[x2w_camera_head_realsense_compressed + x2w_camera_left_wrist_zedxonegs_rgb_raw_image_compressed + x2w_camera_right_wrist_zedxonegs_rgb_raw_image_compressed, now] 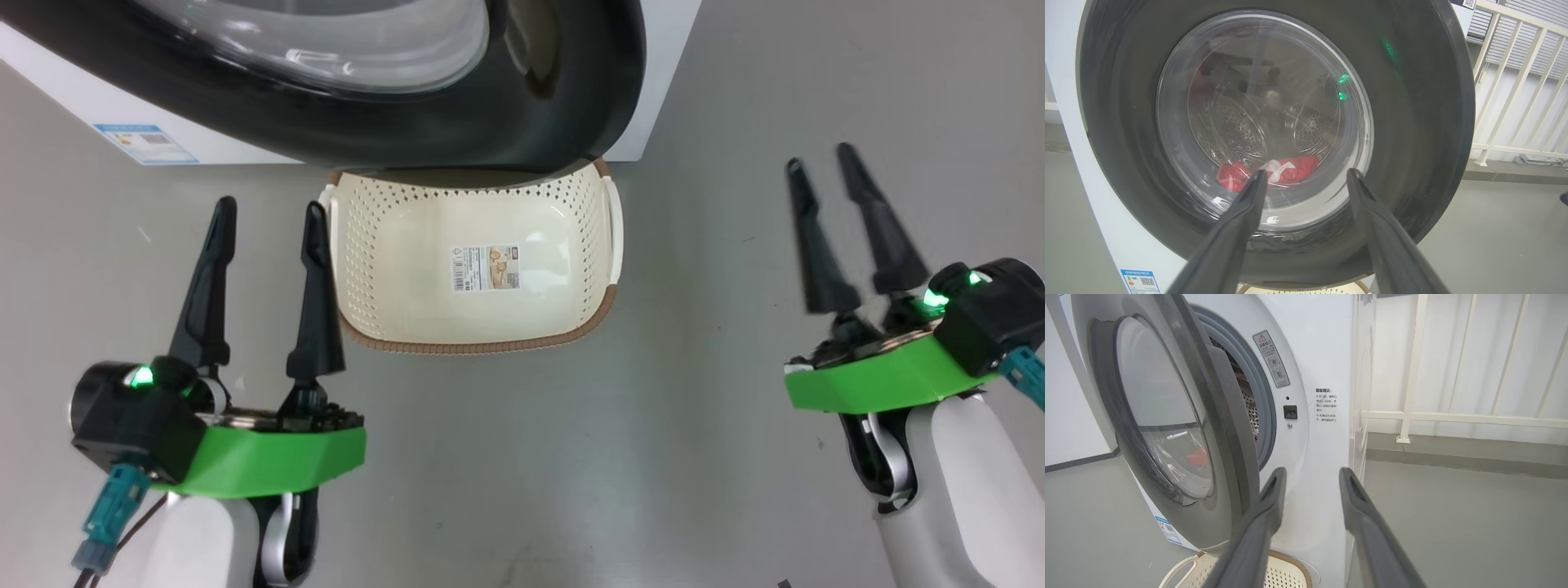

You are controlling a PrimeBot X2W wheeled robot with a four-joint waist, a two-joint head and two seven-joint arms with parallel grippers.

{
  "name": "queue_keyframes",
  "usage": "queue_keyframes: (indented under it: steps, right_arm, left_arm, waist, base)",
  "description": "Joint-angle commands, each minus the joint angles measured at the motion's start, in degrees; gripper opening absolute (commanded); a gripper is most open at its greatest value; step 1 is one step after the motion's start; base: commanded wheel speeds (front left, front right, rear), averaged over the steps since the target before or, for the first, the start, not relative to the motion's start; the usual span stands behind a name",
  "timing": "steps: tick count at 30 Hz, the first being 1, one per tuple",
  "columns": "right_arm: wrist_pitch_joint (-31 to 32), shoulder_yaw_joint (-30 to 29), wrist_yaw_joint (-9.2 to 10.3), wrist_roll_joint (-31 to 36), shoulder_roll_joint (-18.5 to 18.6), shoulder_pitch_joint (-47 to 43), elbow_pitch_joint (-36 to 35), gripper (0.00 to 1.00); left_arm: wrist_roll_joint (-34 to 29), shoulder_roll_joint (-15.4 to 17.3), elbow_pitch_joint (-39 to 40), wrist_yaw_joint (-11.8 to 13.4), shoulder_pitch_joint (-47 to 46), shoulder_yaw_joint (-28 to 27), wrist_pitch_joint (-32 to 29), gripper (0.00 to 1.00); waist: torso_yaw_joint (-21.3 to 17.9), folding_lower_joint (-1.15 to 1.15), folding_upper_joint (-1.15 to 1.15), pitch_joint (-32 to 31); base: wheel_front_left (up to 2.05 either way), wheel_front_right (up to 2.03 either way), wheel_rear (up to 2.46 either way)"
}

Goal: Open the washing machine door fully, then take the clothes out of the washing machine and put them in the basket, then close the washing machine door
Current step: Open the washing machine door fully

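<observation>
The right claw [1311, 473], fingers parted and empty, points just right of the free edge of the washing machine door [1163, 408], which stands ajar and upright at centre-left of its wrist view. The left claw [269, 204], spread wide and empty, sits lower left beside the basket [490, 346]. The right arm looks nearer that edge.

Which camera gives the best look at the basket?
The head view: the basket lies almost whole on the floor, sticker visible, its far rim under the washing machine door. The left wrist view catches a rim sliver; the right wrist view, one corner.
</observation>
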State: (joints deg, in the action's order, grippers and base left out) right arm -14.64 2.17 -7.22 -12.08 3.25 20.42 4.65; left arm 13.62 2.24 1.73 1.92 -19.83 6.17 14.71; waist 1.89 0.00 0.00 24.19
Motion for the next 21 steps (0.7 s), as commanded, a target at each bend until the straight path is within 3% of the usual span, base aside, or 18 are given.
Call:
queue_keyframes:
  steps: [1,5,13,21]
  right_arm:
    - [-0.4,1.3,-0.26,-1.2,-0.4,1.0,-1.1,0.0]
    - [-0.4,1.5,-0.26,-4.6,-0.4,3.7,0.6,0.0]
    - [-0.3,3.2,-0.26,-20.4,-0.4,12.7,9.9,0.0]
    - [6.8,6.0,-0.26,-36.2,-0.4,24.3,17.9,0.0]
  left_arm:
    - [-0.6,0.7,1.2,-0.2,1.0,-1.6,0.3,1.0]
    - [-0.7,0.7,0.7,-0.3,0.9,-1.6,0.3,1.0]
    - [-0.4,0.6,0.4,-0.2,0.7,-1.1,0.3,1.0]
    - [-0.1,0.6,0.7,0.1,0.2,-0.9,0.3,1.0]
  waist:
    - [0.1,0.0,0.0,0.1]
    - [0.6,0.0,0.0,0.3]
    - [1.7,0.0,0.0,1.0]
    - [2.9,0.0,0.0,2.4]
  base:
    - [0.0,0.0,0.0]
    - [0.0,0.0,0.0]
    - [0.0,0.0,0.0]
    - [0.0,0.0,0.0]
